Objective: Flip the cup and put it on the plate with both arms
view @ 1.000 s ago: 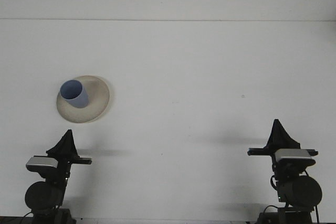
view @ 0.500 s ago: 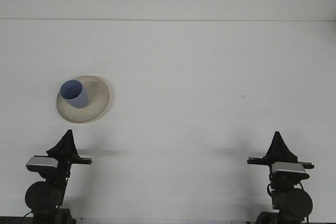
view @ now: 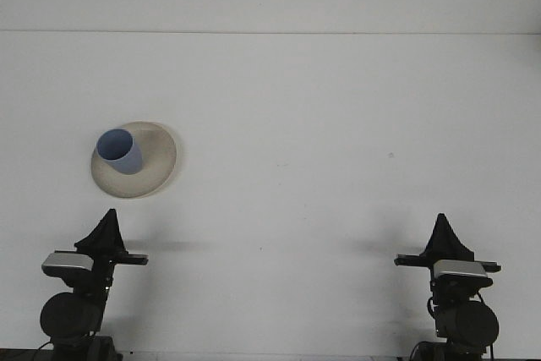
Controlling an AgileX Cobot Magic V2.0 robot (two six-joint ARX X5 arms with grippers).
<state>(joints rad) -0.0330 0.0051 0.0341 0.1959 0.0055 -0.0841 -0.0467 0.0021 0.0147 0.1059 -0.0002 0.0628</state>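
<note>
The left gripper (view: 108, 219) sits low at the near edge of the table (view: 338, 124). Its fingers look pressed together in a point, though the view is poor. The right gripper (view: 441, 224) looks the same. The cup (view: 120, 151) stands mouth up on the plate (view: 156, 162), just ahead of the left gripper and far from the right one.

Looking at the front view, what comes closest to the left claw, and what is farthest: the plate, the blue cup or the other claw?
1. plate, just ahead of the left gripper.
2. blue cup, standing on the plate's far-left part.
3. right gripper, across the table.
</note>
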